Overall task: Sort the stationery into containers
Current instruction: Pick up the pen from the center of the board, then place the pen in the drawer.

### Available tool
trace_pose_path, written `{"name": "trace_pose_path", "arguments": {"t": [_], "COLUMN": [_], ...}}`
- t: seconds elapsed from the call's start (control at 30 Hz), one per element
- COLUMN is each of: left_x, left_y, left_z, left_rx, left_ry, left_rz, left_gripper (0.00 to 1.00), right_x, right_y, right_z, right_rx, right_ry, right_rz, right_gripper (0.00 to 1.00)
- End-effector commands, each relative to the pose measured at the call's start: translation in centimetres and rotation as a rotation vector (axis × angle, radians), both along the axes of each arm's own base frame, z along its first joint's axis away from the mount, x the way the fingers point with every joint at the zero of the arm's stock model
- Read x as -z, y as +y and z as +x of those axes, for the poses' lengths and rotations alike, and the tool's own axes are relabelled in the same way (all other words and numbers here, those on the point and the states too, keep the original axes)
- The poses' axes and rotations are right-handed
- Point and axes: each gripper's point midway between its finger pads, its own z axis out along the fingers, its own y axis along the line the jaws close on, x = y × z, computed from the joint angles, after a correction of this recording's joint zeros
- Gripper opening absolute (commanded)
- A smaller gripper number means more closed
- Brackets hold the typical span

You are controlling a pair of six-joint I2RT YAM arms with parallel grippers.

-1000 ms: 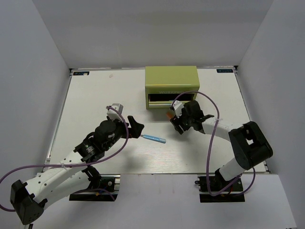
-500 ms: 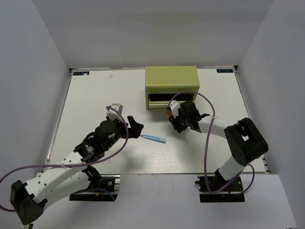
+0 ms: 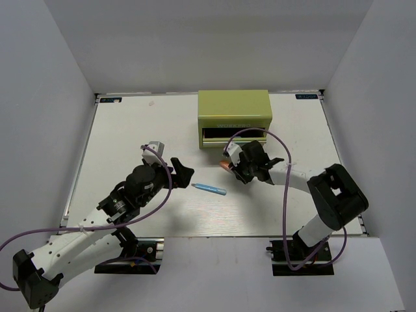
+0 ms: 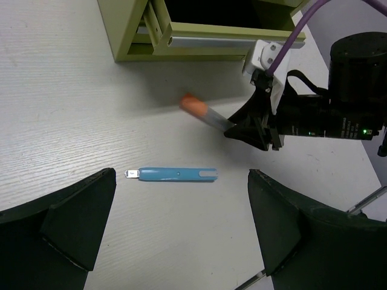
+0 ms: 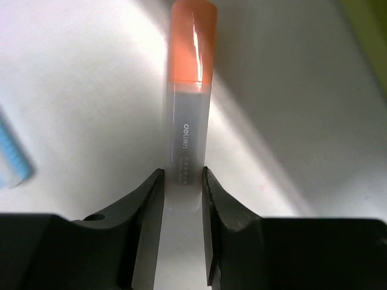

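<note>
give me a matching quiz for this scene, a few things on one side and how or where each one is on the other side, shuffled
Things
1. orange-ended stick
2. light blue stick
3. olive-green box
4. left claw

States
A. open, holding nothing
B. lying flat on the table
C. one drawer pulled out
D. clamped in the right claw

Pairs: 1-D, 2-B, 3-C, 4-A
</note>
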Motion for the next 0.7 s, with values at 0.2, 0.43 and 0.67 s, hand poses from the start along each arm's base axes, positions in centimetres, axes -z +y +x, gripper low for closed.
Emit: {"name": "trace_pose_path", "arguments": {"t": [0.2, 0.43, 0.67], "left_x": [-0.2, 0.3, 1.2], "left_y": [-0.6, -1.1, -1.4], "left_z": [0.0, -0.3, -0.8], "left_rx": [-0.030, -0.026, -0.030], "left_ry": [0.041, 0.066, 0.134], "left_rz": [-0.110, -0.183, -0.209], "left_gripper": [1.00, 1.00, 1.00], "right_x": [-7.0, -16.7, -20.8], "right_y": [3.1, 4.0, 3.3], "right_z": [-6.7, -4.0, 2.9], "right_rx": [-0.390, -0.449, -0.417], "right_ry": [0.041, -0.213, -0.496], "right_rz": [0.169, 0.197, 0.003], "right_gripper": [0.04, 0.02, 0.00]}}
